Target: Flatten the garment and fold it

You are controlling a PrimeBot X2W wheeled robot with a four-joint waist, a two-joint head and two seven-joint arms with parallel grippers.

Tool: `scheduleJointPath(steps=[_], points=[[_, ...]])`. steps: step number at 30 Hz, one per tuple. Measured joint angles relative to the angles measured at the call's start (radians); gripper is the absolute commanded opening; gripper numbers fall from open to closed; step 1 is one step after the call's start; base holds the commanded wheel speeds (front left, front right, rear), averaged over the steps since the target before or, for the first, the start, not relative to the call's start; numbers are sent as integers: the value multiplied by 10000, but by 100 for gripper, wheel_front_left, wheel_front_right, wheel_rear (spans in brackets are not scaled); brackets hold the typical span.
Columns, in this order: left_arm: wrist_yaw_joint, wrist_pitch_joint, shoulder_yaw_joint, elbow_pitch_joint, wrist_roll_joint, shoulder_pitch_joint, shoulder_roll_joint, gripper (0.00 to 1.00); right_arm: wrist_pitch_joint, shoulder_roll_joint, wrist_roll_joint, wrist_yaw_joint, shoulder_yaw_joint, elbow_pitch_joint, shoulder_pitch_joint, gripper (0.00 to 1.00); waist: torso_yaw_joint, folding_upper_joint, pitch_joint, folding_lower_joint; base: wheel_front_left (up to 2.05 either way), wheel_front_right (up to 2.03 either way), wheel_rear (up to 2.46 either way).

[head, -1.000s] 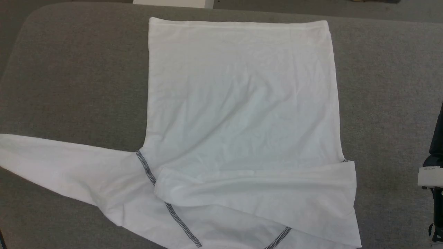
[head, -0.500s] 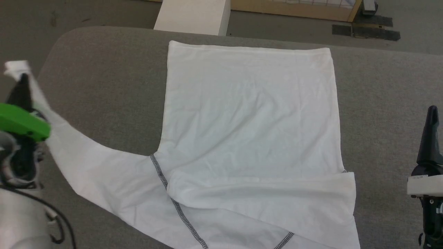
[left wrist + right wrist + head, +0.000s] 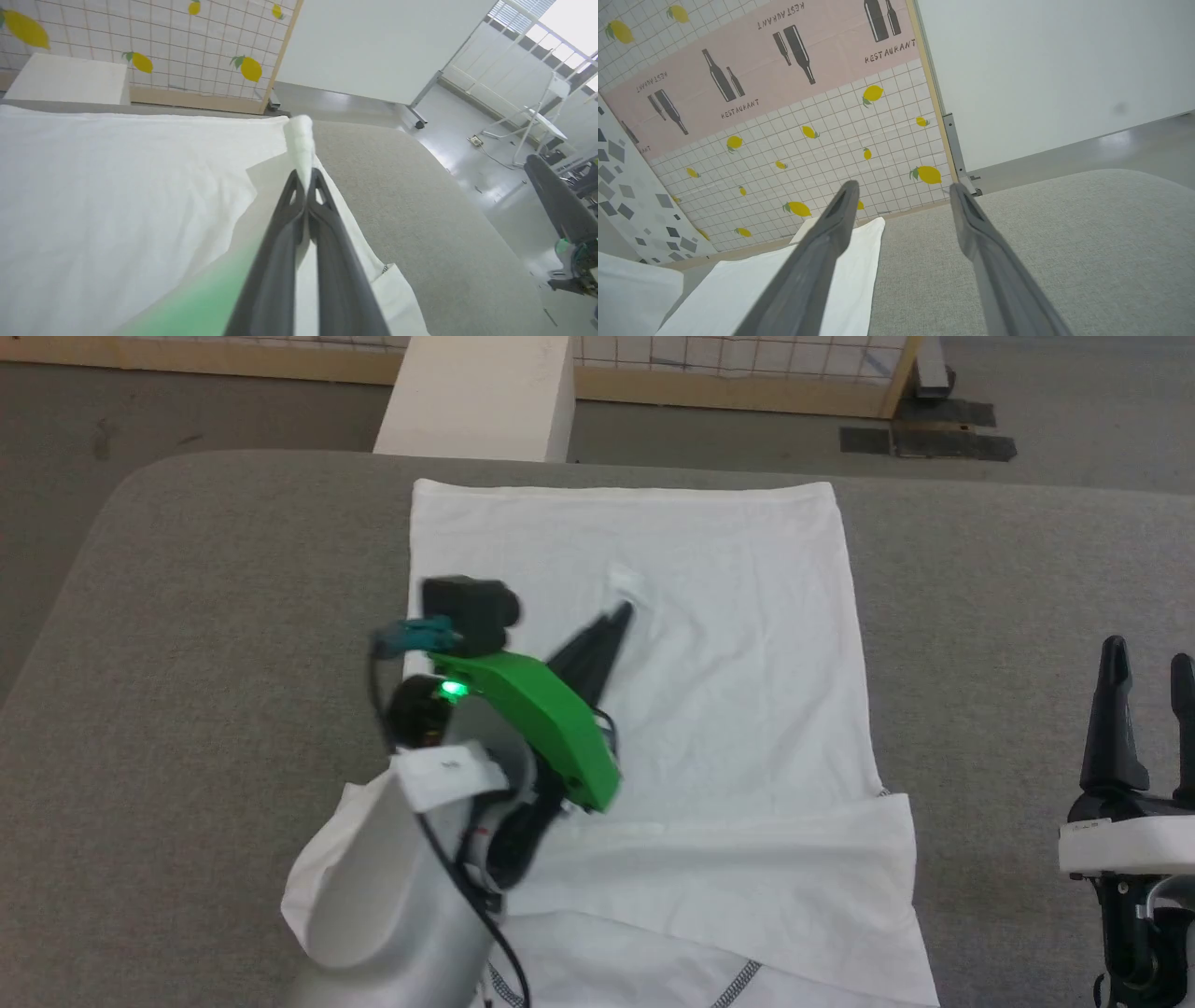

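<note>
The garment is lying flat on the grey table, and I am holding its sleeve cuff pinched in the left gripper over the body to fold it inward, while the right gripper is idling at four o'clock, fingers apart, out of the way.

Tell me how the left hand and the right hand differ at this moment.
The left hand is shut, pinching a bit of the garment; the right hand is open and holds nothing. The left hand hangs over the garment's body, while the right hand is off to the garment's right, over the bare grey surface. Both have two long dark fingers.
</note>
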State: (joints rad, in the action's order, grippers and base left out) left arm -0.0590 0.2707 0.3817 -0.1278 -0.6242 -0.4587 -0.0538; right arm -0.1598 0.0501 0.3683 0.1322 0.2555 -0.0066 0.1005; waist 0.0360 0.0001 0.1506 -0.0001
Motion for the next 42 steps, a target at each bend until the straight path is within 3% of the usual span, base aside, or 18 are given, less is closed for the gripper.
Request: scheduleJointPath(steps=[4,9,15,16,17,22,26,29,34,37,42], points=[[174,-251,1810,-621,-389,-232,23,0,-96,4,58,0,-25,159,0,100,-385,0,94,0,0,0,0],[27,-88,3868,-1582,-621,-457,33,0,-270,4,136,0,-90,372,-6,100,-880,0,228,0,0,0,0],[-88,1693,5262,-2690,-1221,-415,42,3,-382,4,192,0,-40,451,-41,100,-1180,0,386,0,0,0,0],[-50,1960,5346,-2763,-1409,-405,38,61,-418,4,190,0,-6,453,-41,100,-1169,0,397,0,0,0,0],[-4,2128,5382,-2782,-1546,-395,38,100,-430,4,190,0,21,451,-41,100,-1141,0,401,0,0,0,0],[-2,2387,4865,-2031,-2650,-347,35,100,-428,4,163,0,13,451,-47,100,-894,0,304,0,0,0,0],[211,1628,3392,-857,-3526,-357,-42,100,-399,2,96,0,-8,426,-108,100,-620,0,149,0,0,0,0],[826,92,2094,-387,-3030,-537,-635,100,-318,4,98,0,-96,403,-132,100,-417,0,46,0,0,0,0],[1835,-2662,742,-387,-988,-615,-2462,100,-125,0,75,0,-395,374,-131,100,-201,0,-51,0,0,0,0],[2063,-3824,301,-405,-508,-285,-2989,100,163,-2,10,0,-493,399,-125,100,-167,0,11,0,0,0,0],[2351,-5024,-355,-198,-134,384,-3308,100,1195,-2,-150,-2,-502,738,349,100,-171,0,279,0,0,0,0]])
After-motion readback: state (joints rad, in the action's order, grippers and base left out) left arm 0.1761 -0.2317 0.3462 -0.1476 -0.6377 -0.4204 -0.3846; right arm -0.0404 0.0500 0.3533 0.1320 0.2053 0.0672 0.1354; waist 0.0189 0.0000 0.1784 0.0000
